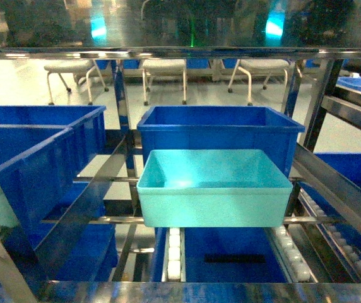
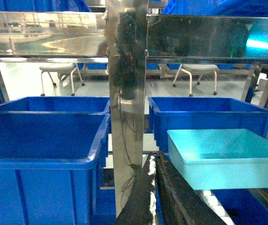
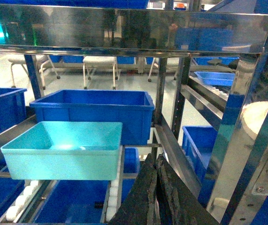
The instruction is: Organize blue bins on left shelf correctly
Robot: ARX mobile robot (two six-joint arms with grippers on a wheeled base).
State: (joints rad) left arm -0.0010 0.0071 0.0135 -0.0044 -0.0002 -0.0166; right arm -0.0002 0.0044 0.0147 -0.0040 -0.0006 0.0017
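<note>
Both claws are clenched with nothing between the fingers — the left gripper (image 2: 153, 161) just beside the steel post (image 2: 127, 108), the right gripper (image 3: 155, 161) near the turquoise tub (image 1: 214, 188). The tub sits upright on the shelf's white rollers (image 1: 175, 255), its long axis running crosswise, open side up. A dark blue bin (image 1: 219, 129) stands just behind it; more dark bins (image 1: 32, 151) fill the left bay.

A light turquoise bin (image 1: 214, 188) sits centre frame on the steel shelf (image 1: 322, 177), resting on white roller tracks (image 1: 174, 255). Directly behind it, touching or nearly so, stands a larger dark blue bin (image 1: 220, 129). More dark blue bins (image 1: 35, 151) fill the left side. White stools (image 1: 163, 72) stand along the top.
</note>
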